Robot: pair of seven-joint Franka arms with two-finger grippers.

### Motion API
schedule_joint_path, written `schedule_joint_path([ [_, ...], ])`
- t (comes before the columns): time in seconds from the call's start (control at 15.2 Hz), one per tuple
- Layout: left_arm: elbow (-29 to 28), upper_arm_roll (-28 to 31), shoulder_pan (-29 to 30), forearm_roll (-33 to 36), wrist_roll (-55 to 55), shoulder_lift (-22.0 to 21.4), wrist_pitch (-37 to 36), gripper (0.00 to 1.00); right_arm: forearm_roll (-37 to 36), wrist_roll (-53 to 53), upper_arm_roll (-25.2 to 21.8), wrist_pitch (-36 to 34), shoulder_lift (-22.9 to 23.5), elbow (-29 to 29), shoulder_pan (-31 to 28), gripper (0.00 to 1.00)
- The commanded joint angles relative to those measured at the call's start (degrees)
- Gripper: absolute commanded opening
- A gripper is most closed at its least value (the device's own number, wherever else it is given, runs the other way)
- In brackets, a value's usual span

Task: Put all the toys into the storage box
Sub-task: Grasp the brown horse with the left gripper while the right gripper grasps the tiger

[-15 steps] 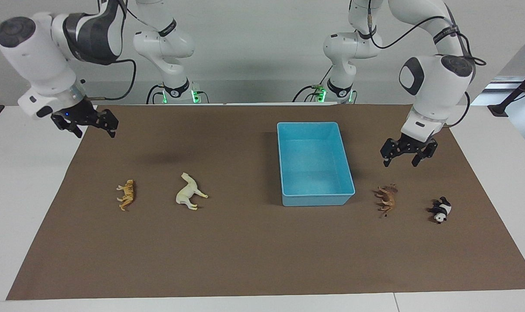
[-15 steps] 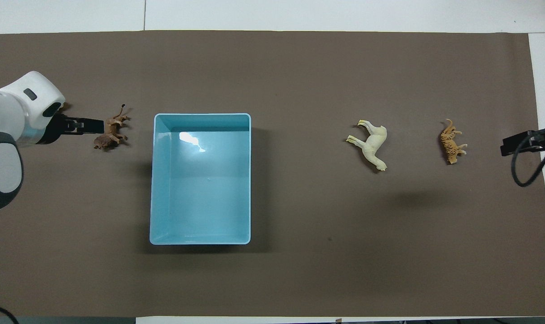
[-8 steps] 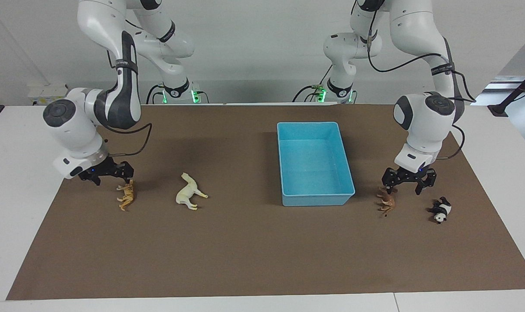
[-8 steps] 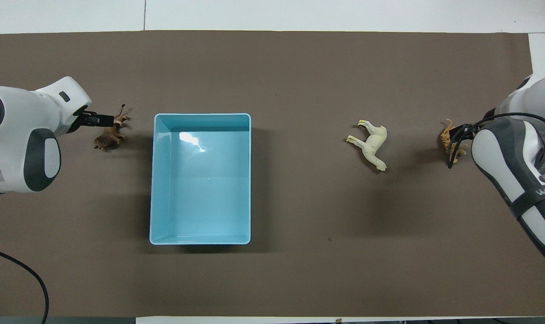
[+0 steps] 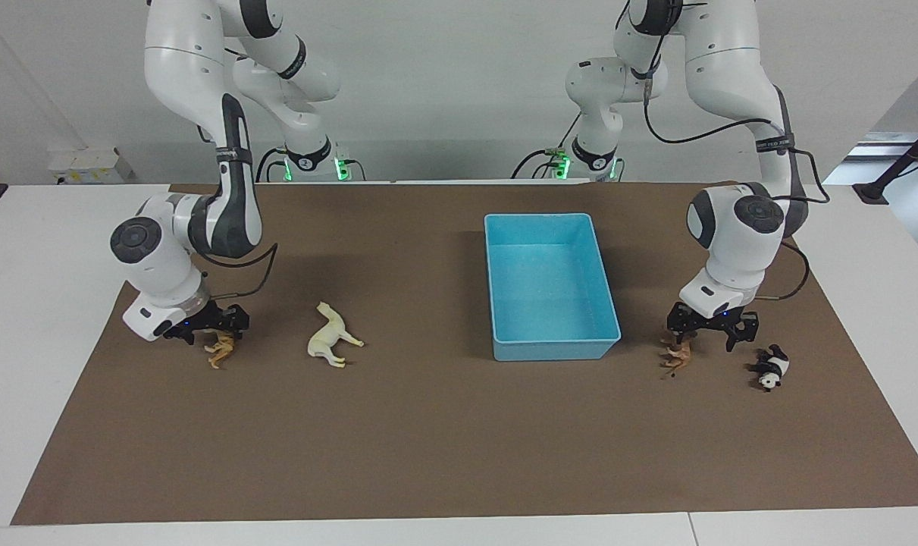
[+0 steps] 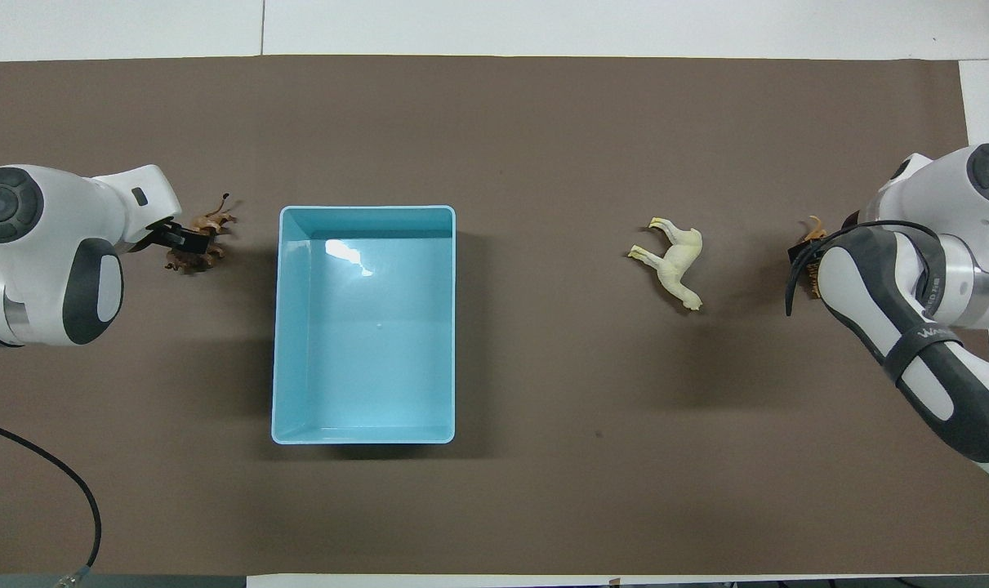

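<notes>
The light blue storage box [image 5: 549,350] [image 6: 363,211] stands empty on the brown mat. My right gripper [image 5: 214,334] is open and low over the orange striped tiger [image 5: 221,352], which lies at the right arm's end and is mostly covered by the arm in the overhead view [image 6: 811,231]. The cream-white horse [image 5: 333,345] [image 6: 672,261] lies between the tiger and the box. My left gripper [image 5: 703,341] [image 6: 185,239] is open and down at the brown maned animal [image 5: 677,356] [image 6: 200,245], one finger right by it. The panda [image 5: 769,367] stands beside it, hidden in the overhead view.
The brown mat [image 5: 428,440] covers most of the white table [image 5: 42,303]. All the toys lie in a row level with the edge of the box that is farthest from the robots. Cables trail from both wrists.
Both arms have swung down from above the mat. The right gripper dropped to the tiger, the left gripper to the brown maned animal. No toy has moved.
</notes>
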Motion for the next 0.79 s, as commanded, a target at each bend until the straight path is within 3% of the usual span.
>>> schedule_joint_path([
  [0.0, -0.34, -0.36, 1.52, 1.35, 3.23, 0.93, 0.18, 1.0, -0.16, -1.52, 0.39, 3.24, -0.79, -3.11, -0.35, 1.0],
  [0.13, -0.34, -0.36, 1.52, 1.35, 3.24, 1.1, 0.01, 1.0, -0.16, -1.61, 0.39, 3.51, -0.79, -3.29, -0.44, 0.91],
  [0.2, -0.25, -0.44, 1.35, 1.26, 2.97, 1.11, -0.34, 1.0, -0.16, -1.52, 0.39, 3.42, -0.88, -3.29, -0.35, 0.75],
  [0.26, -0.25, -0.44, 1.17, 1.17, 2.71, 1.11, -0.34, 1.0, -0.16, -1.52, 0.48, 3.33, -0.88, -3.29, -0.44, 0.46],
  [0.33, -0.34, -0.44, 1.08, 1.17, 2.45, 1.11, -0.43, 1.0, -0.16, -1.35, 0.39, 2.9, -0.88, -3.21, -0.35, 0.0],
  [0.72, 0.71, -0.53, -0.06, 0.73, -1.34, 1.11, -2.8, 1.0, -0.07, -1.26, 0.39, 1.32, -1.67, -1.89, -0.53, 0.0],
])
